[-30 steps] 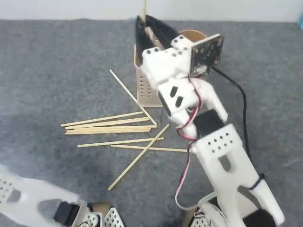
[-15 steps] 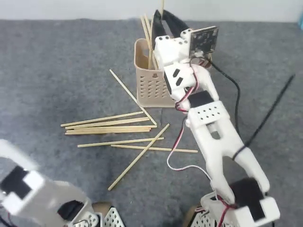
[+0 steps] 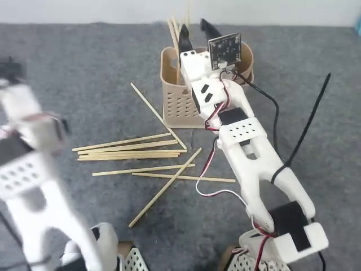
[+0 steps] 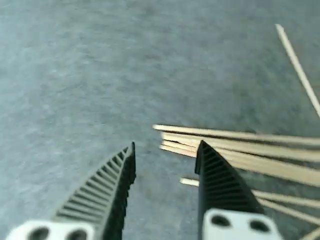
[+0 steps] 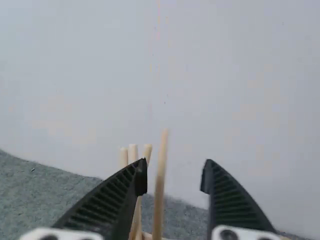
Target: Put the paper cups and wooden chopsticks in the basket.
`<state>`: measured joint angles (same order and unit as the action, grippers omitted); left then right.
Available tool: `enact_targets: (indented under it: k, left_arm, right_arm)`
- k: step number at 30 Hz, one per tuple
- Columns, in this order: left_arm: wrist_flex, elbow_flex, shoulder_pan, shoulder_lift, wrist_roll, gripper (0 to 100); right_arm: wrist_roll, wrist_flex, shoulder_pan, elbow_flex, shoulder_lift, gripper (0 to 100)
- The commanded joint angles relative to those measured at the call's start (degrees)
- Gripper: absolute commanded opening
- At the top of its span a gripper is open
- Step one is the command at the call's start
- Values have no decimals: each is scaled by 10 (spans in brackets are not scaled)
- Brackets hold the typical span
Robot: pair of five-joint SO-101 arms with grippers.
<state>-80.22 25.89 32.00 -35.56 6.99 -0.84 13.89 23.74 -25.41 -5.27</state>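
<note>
Grey mat (image 3: 84,73) covers the table; the right arm (image 3: 254,152) stretches from the near edge up to the basket, and the left arm (image 3: 28,169) stands tall at the mat's left side, well apart from the basket.

The tan basket (image 3: 175,104) sits upright at the far middle of the mat; a brown cup (image 3: 247,56) shows its rim at the basket's right end, just beside the right arm, though I cannot tell if it stands inside; a few upright sticks (image 3: 176,31) poke out of the basket's top.

The right gripper (image 3: 194,35) hangs over the basket, its jaws spread apart; one stick (image 5: 160,200) stands upright in the gap between them, touching neither that I can see; the left gripper (image 4: 166,147) hangs over bare mat with jaws likewise parted and nothing held, its tips near the ends of the loose sticks.

Loose sticks (image 3: 132,151) lie flat on the mat in front of the basket; several are bunched side by side, others cross below them, and a long stick (image 3: 158,116) runs slantwise past the basket's left corner.
</note>
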Motion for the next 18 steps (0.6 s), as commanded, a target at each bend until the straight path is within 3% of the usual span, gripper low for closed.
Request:
enact_targets:
  k: [1,6,11,18]
  left_arm:
    - [38,131,-94,-111,63,193]
    - [-4,157,-182,-114,145,193]
    - [-39,191,-275,-114,211,191]
    - [30,291,-375,-114,211,188]
  right_arm:
    - [4,-50,6,27,-80,231]
    - [1,-201,0,25,-210,231]
    - [-72,-415,-22,25,-371,231]
    - [-128,-575,-85,-25,-535,231]
